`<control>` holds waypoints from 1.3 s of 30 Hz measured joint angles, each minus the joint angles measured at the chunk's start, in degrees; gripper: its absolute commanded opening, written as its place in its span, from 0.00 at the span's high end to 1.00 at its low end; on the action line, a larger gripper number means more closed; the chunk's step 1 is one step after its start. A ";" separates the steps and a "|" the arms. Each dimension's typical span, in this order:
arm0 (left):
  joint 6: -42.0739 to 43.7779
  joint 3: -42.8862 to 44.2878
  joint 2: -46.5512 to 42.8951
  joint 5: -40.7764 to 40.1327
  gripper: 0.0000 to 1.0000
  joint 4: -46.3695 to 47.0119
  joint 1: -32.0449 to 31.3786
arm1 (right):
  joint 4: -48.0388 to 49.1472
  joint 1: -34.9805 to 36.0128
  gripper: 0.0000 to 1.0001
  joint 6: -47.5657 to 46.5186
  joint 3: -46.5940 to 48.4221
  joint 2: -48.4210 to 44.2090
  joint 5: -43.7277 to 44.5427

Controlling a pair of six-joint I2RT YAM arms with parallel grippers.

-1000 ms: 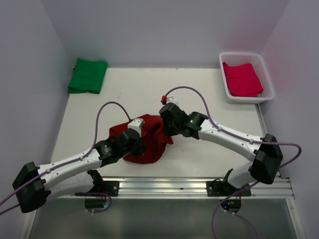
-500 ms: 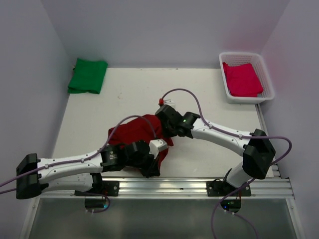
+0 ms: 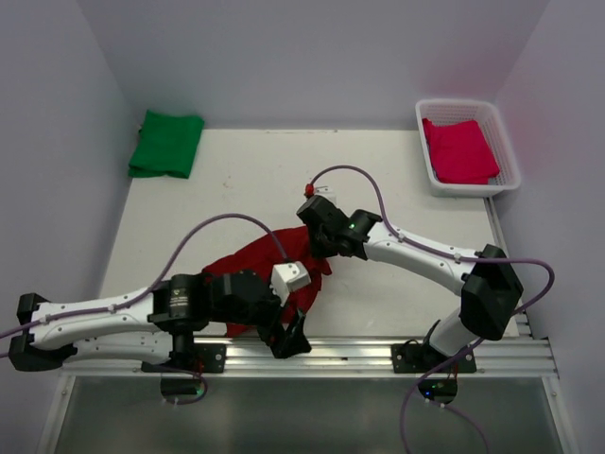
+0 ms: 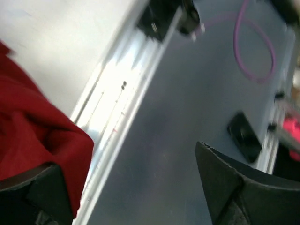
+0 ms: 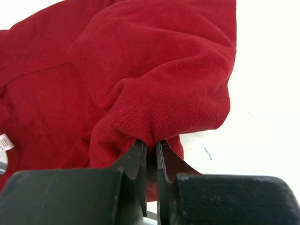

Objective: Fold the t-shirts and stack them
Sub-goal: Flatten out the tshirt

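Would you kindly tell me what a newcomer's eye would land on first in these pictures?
The crumpled dark red t-shirt in the middle of the table draws the eye, with the right gripper shut on a fold of it and the left gripper open at its near edge. Next come the folded green t-shirt in the far left corner and the pinkish-red t-shirt lying in the white basket at the far right.

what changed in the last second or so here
The left gripper swung off the dark red shirt toward the near edge of the table and opened, letting the cloth go. The right gripper stays shut on a fold of that shirt. The green shirt and the pink shirt in the basket have not moved.
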 measured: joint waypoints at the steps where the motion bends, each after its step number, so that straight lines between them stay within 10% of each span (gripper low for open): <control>1: -0.48 1.84 -1.38 -3.93 0.00 -1.07 -0.02 | 0.02 -0.15 1.00 0.00 0.02 0.00 0.02; 10: -4.98 6.05 -1.84 -27.93 0.07 -7.26 0.00 | -0.11 -0.61 1.00 0.02 0.02 -0.13 1.44; 22: 3.54 -1.42 5.11 4.74 0.09 8.37 -2.64 | -0.48 -1.62 0.98 0.72 -2.19 -1.88 2.51; 29: 6.27 -1.90 8.41 17.14 0.08 12.83 -5.81 | -2.05 -2.45 0.71 2.05 -2.27 -1.90 2.95; 36: -0.81 2.91 4.42 -20.68 0.00 -2.05 -5.33 | -2.82 -3.21 0.67 3.13 -3.50 -4.24 4.94; 39: -6.23 3.02 3.02 -33.03 0.00 -7.96 -2.62 | -4.72 -3.76 0.46 5.09 -3.72 -5.51 7.56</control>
